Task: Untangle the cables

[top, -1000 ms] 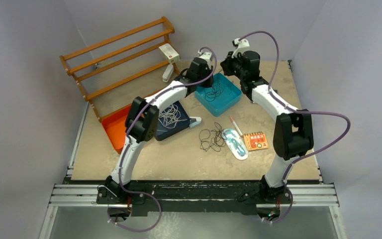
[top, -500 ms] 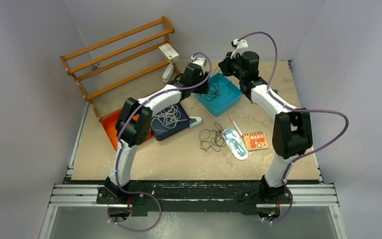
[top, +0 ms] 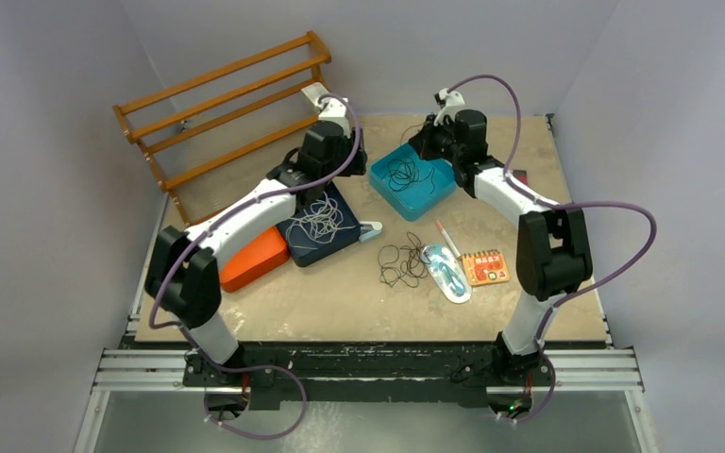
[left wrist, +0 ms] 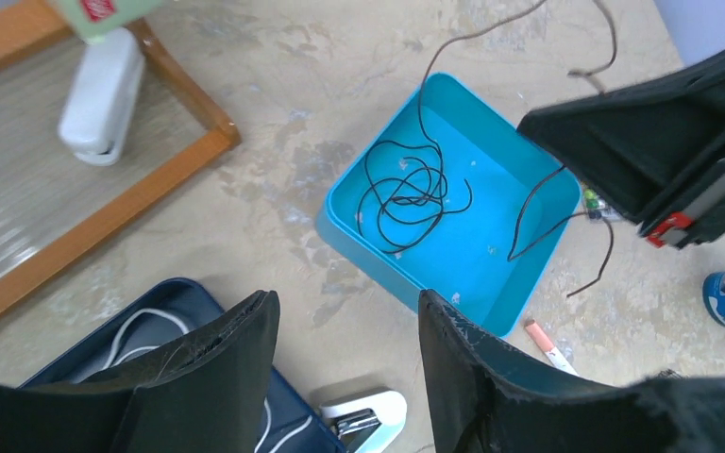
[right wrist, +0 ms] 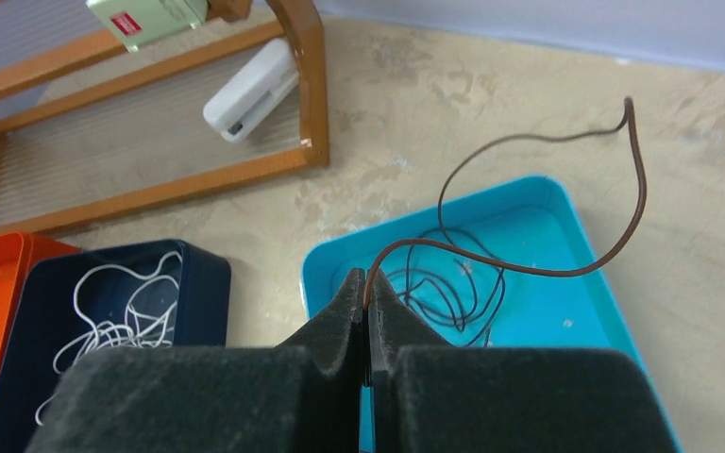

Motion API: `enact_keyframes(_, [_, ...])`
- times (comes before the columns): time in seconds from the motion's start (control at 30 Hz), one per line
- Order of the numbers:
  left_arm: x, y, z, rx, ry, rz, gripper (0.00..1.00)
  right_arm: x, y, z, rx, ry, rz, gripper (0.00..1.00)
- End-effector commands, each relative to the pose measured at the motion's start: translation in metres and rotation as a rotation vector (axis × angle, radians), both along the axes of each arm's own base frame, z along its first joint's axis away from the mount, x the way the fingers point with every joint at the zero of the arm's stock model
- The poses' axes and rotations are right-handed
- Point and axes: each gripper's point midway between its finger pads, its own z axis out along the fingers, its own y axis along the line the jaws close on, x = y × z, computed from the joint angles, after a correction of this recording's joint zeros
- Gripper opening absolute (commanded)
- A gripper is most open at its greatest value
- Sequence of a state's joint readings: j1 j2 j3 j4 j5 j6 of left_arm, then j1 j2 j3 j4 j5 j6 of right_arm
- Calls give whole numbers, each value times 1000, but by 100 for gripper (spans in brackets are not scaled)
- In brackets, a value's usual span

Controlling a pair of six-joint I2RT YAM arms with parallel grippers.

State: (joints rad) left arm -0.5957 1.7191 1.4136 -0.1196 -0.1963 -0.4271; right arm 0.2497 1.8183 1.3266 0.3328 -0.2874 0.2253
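The dark brown cable [right wrist: 566,272] lies coiled in a teal bin [top: 439,187]. My right gripper [right wrist: 366,281] is shut on a strand of it, which arcs up over the bin's far rim. In the top view that gripper [top: 425,143] hovers at the bin's far edge. The white cable [top: 319,223] is piled in a navy tray [top: 332,247]. The black cable [top: 402,264] lies in loops on the table's middle. My left gripper [left wrist: 347,307] is open and empty, raised between the navy tray and the teal bin [left wrist: 378,269]; the top view shows it by the rack's right end [top: 332,162].
A wooden rack [top: 227,104] stands at the back left, with a white stapler [left wrist: 102,92] on it. An orange tray [top: 253,260] sits left of the navy tray. A small white stapler [top: 370,230], a pen [top: 446,238], an orange notebook [top: 484,267] and a light-blue pouch [top: 446,274] lie nearby.
My left arm has swung left and back from the teal bin, uncovering the orange tray. My right gripper, still shut on the brown cable, has shifted slightly over the bin.
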Motion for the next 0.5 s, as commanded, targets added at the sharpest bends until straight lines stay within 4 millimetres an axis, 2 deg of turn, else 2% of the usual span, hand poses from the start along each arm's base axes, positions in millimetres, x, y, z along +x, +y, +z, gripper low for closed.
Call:
enact_keyframes(0.0, [-10,29,30,13,-78,76,56,-9,3,14,56,-19,3,0])
enact_keyframes(0.17, [-20,38,34,31,-81,78,56,6,8,1,68,-46,10,0])
enact_keyframes(0.33, [-23,41,34,34,-82,78,55,20,11,4,122,-110,-8,0])
enact_keyframes(0.47, [-24,42,36,37,-86,80,55,26,11,-9,139,-126,-23,2])
